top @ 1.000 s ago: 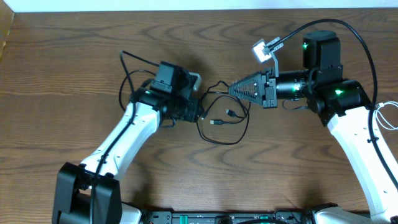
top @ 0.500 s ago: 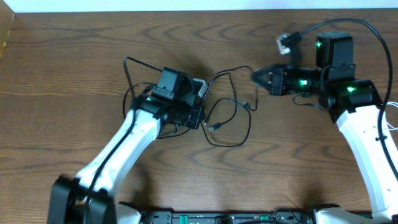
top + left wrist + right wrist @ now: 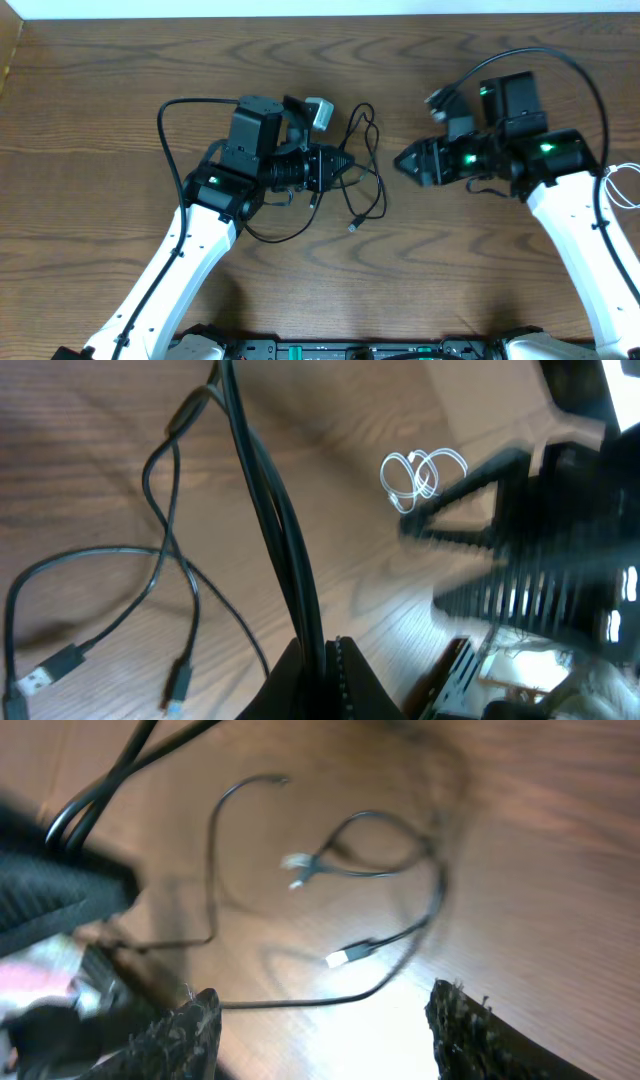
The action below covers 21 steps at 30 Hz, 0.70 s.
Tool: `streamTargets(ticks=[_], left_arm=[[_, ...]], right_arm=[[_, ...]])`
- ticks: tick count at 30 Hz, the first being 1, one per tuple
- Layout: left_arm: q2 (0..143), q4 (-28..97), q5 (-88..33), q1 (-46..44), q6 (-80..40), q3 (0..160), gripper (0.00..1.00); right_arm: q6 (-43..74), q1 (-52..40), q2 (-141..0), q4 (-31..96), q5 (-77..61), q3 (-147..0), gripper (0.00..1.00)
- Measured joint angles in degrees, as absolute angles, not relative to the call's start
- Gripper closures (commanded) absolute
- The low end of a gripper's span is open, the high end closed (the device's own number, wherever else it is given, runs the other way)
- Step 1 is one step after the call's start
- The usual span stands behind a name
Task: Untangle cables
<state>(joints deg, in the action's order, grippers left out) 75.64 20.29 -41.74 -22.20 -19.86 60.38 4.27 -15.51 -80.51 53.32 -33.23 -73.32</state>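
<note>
The black cable point(image 3: 382, 192) lies in loose loops on the wooden table point(image 3: 100, 100), between the two arms and a little nearer the left one. One strand runs up and away from the left gripper point(image 3: 343, 166), while the rest curls down toward the front edge. In the right wrist view its two plug ends point(image 3: 345, 958) rest on the wood, apart from each other, with the cable curving around them.

The left gripper is clamped on the black cable. Its wrist camera shows the fingers point(image 3: 300, 670) pressed together with the cable point(image 3: 270, 500) rising straight out from between them.

The white cable point(image 3: 420, 472) sits in a small tight coil on the table, well apart from the black one. From overhead only a sliver of it point(image 3: 622, 186) shows at the far right edge, beside the right arm.

The right gripper point(image 3: 402, 160) points at the left one from just beyond the black loops. Its jaws stand wide with nothing between them, and its fingers point(image 3: 185, 1030) frame part of the black cable on the wood in its own view.
</note>
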Motion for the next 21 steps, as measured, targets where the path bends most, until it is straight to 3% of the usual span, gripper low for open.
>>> streamTargets(ticks=[8,16,18,20,21], left_arm=[[75.66,13.76,-42.11,-22.20,-28.49,60.36,0.92],[75.70,11.29,-43.55,-22.20,-35.92,60.38,0.92],[75.70,10.24,-44.97,-22.20,-37.98,60.38,0.92],[75.81,10.46,-45.34,-21.91,-39.75,60.38,0.92],[76.01,10.66,-45.36,-21.82,-40.34,60.36,0.92]], right_arm=[[-3.51,-25.56,-80.53,53.10,-35.27,-72.55,0.34],[-5.32,-29.32,-82.89,48.51,-34.24,-72.55,0.43],[-5.50,-29.67,-84.64,47.57,-32.88,-72.55,0.60],[-5.72,-29.74,-86.48,45.82,-31.68,-72.55,0.98],[-5.87,-29.69,-87.15,45.23,-31.42,-72.58,0.99]])
